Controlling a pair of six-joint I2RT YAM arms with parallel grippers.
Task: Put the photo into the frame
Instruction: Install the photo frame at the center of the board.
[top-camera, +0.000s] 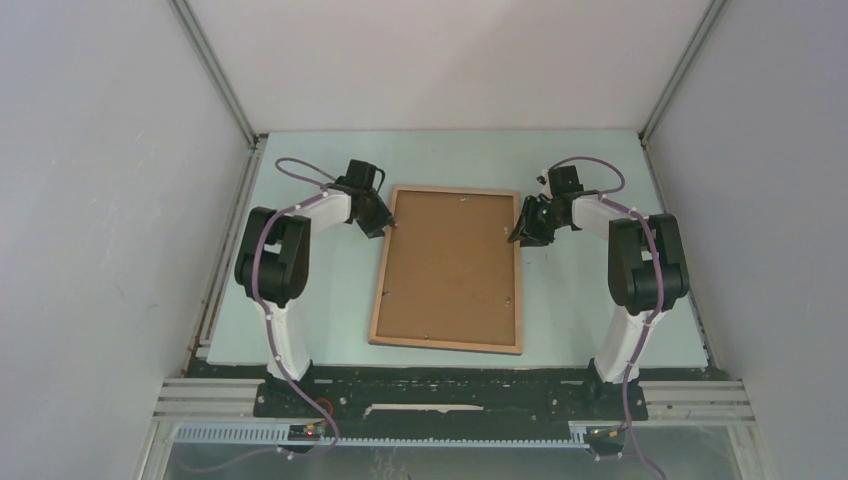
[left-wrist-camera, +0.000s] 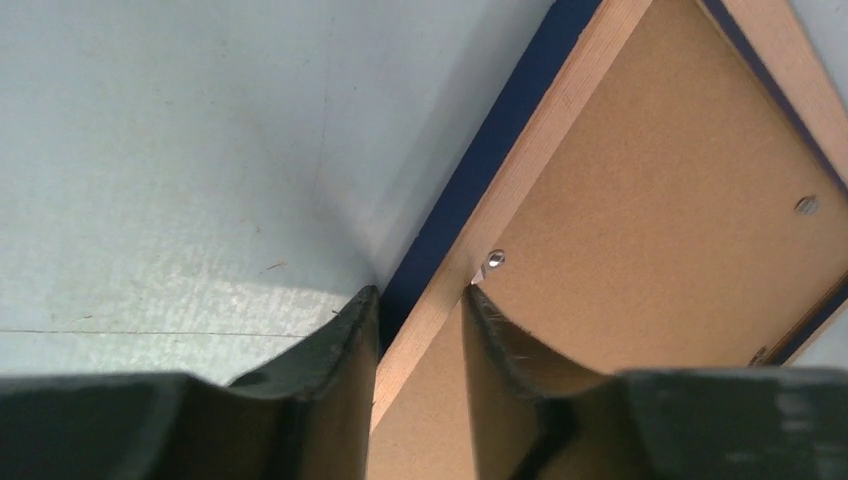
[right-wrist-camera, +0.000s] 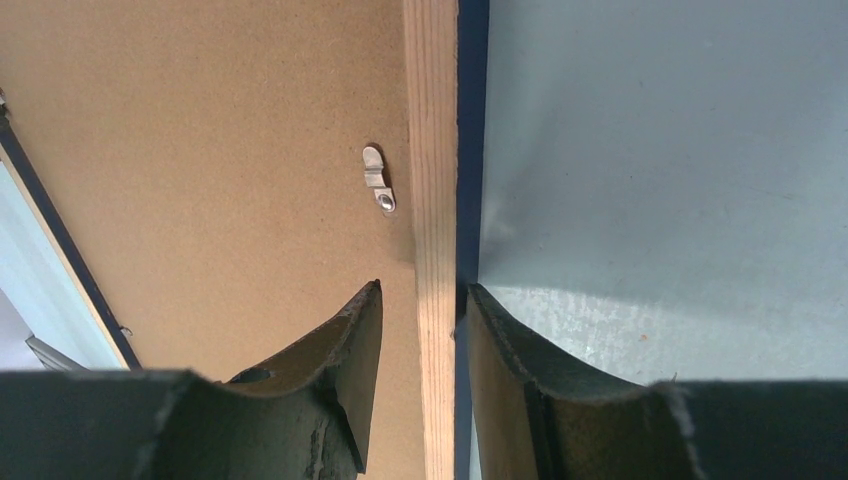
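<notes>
Pale grey walls (top-camera: 90, 200) are seen on three sides of a light green desk (top-camera: 450, 155). At the centre of the overhead view the frame (top-camera: 445, 345) is laid flat on the desk, wood-brown face up, with a brown backing board (top-camera: 450, 265) seated inside its rails. A navy edge is shown along the outside of the rails in both wrist views. The left pincer (top-camera: 385, 228) is placed at the upper left corner of the frame. Its fingers (left-wrist-camera: 340, 340) are set astride the left rail, one against the navy outer edge and the other at the inner edge beside a small metal stud (left-wrist-camera: 495, 258), so the rail appears pinched between them. The right pincer (top-camera: 517, 232) is held astride the right rail near the upper right corner, jaws apart. One finger is pressed to the navy outer edge, while a gap is left between the other and the rail. A metal turn clip (right-wrist-camera: 379, 180) is seen on the board just beyond that finger.
</notes>
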